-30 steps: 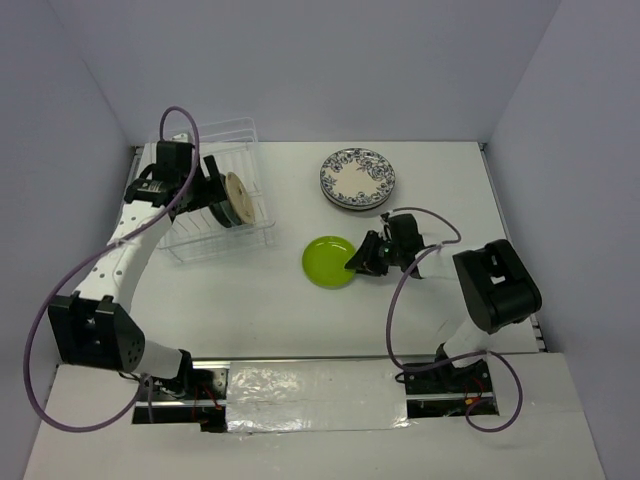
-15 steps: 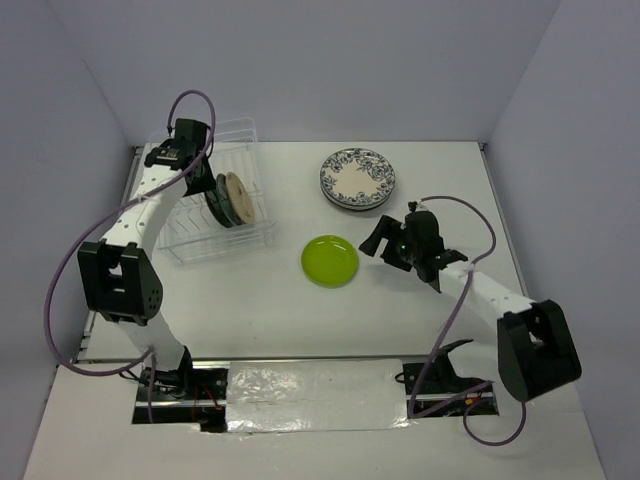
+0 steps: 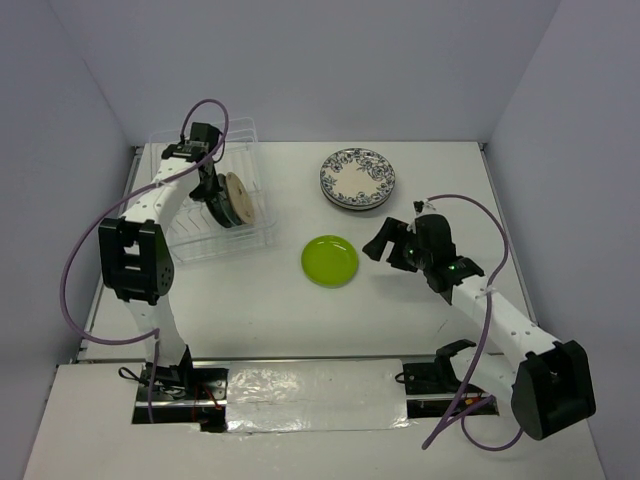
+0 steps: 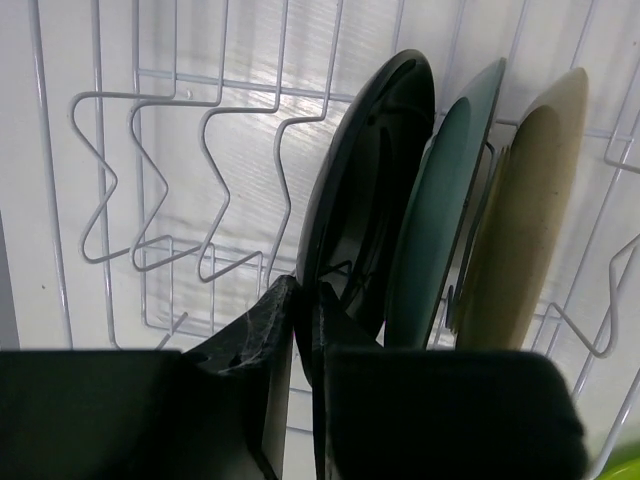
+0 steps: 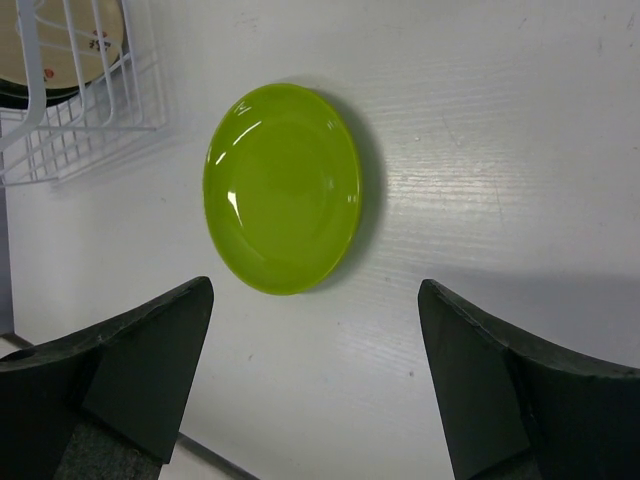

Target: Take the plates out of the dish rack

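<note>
Standing on edge in white wire dish rack point(image 4: 150, 130): round black plate point(image 4: 370, 180), teal plate point(image 4: 440, 210) crowding it, tan plate point(image 4: 530, 220). Your left gripper point(image 4: 305, 295) pinches black rim; right gripper point(image 5: 315, 288) gapes to the right of lime-green plate point(image 5: 282, 185).

Lower rim of black plate point(image 4: 372, 180) hidden behind left gripper point(image 4: 306, 300); contact indeterminate. Right wrist view crops tan plate point(image 5: 72, 28) at its edge.
</note>
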### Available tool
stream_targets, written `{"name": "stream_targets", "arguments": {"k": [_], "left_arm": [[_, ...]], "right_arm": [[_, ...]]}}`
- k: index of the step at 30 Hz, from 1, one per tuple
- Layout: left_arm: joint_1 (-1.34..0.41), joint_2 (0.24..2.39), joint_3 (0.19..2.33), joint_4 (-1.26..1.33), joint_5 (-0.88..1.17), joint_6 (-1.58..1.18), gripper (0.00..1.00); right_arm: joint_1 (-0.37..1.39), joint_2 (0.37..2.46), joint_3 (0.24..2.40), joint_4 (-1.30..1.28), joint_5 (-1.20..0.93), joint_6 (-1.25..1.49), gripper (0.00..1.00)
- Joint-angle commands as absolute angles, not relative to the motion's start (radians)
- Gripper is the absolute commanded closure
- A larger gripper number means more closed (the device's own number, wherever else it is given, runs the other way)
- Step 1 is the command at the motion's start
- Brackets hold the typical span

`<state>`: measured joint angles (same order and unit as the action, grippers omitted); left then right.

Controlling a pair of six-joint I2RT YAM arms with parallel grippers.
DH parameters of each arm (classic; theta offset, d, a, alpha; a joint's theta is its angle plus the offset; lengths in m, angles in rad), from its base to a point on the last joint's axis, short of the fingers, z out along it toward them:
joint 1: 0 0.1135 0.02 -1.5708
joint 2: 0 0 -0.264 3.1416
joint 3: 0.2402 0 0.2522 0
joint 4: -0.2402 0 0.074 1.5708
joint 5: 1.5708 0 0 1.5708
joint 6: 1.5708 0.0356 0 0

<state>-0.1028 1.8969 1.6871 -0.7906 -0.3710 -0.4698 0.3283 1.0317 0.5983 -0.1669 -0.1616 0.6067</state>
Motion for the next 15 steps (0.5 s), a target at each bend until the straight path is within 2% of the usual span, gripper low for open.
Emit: {"name": "stream_targets", "arguments": {"k": [1, 5, 6, 15], "left_arm": [[-0.107, 1.875, 1.721, -0.807, -0.380, -0.482, 0.87], [-0.117, 1.858, 1.767, -0.853, -0.422, -0.477, 0.95], [-0.118, 1.861, 1.782, -0.868, -0.449, -0.474, 1.00], [-0.132, 1.870, 2.017, -1.077, -0.638, -0.465, 1.00]], "right_arm": [[0.333, 0.997, 0.626, -0.181, -0.175, 0.587, 0.09], [0.336, 0.985, 0.623, -0.179, -0.184, 0.588, 0.09], [0.336, 0.982, 0.621, -0.179, -0.189, 0.588, 0.09], [0.336, 0.985, 0.621, -0.161, -0.244, 0.587, 0.09]]}}
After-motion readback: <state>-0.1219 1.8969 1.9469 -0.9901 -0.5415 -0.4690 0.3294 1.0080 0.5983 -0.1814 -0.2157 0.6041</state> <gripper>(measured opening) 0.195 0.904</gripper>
